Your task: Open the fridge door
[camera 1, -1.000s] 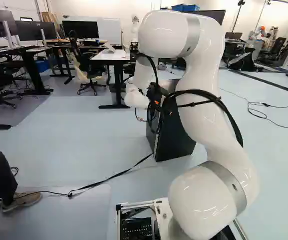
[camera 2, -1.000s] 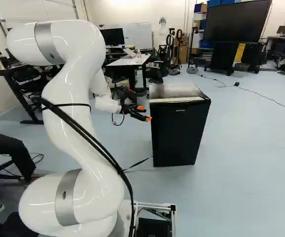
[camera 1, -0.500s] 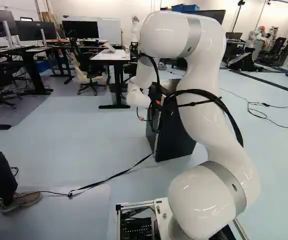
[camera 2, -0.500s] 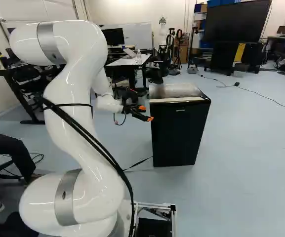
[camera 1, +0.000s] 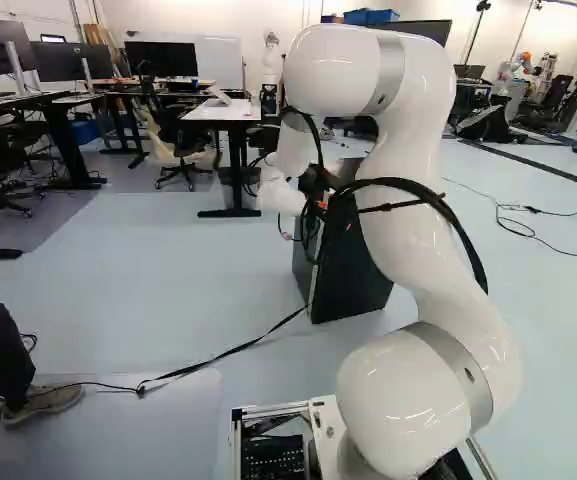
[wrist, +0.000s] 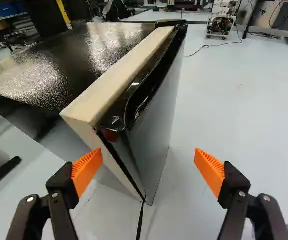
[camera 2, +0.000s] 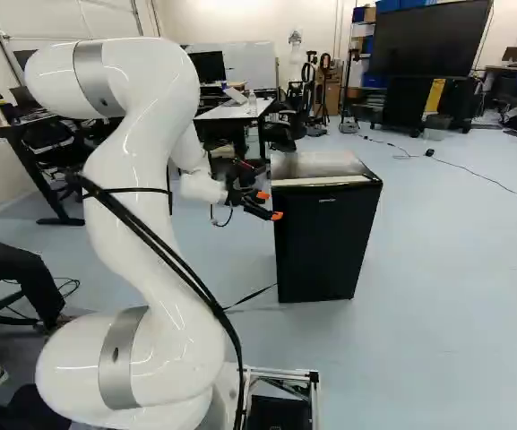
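- standing upright ahead of the pincer [camera 2: 270, 206] is the fridge [wrist: 49, 60], its long axis running vertically.
- the fridge's dark door [wrist: 158, 115] stands ahead of the pincer, its broad face turned toward the base and toward one finger's side; it lies flat along the body.
- the pincer is spread wide, its orange pads [wrist: 209, 171] well apart, pinching nothing.
- a near upright edge of the door shows ahead, through the gap between the fingers.
- a pale strip [wrist: 109, 75] runs away from the pincer along the top, between the top panel and the door's dark upper rim.
- beyond the finger on the door-face side, open floor [wrist: 233, 100] spreads out.
- a dark strap [wrist: 140, 220] reaches the fridge's foot, below the gap.
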Controlling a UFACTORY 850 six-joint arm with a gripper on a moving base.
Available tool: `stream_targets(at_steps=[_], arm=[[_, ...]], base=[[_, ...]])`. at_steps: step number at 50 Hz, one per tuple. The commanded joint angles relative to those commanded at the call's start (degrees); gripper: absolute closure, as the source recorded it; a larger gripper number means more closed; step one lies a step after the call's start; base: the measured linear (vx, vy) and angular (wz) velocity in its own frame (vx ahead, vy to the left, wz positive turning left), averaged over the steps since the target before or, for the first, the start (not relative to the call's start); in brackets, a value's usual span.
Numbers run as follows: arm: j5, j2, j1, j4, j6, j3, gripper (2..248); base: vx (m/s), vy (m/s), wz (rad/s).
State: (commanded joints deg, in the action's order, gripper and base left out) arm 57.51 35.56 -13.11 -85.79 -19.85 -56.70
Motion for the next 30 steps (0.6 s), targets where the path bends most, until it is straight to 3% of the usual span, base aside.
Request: stream_targets(at_steps=[30], arm=[[0.0, 0.1, 2.5, -0.8, 0.0, -0.1, 3]], base=[[0.0, 0.0, 0.0]])
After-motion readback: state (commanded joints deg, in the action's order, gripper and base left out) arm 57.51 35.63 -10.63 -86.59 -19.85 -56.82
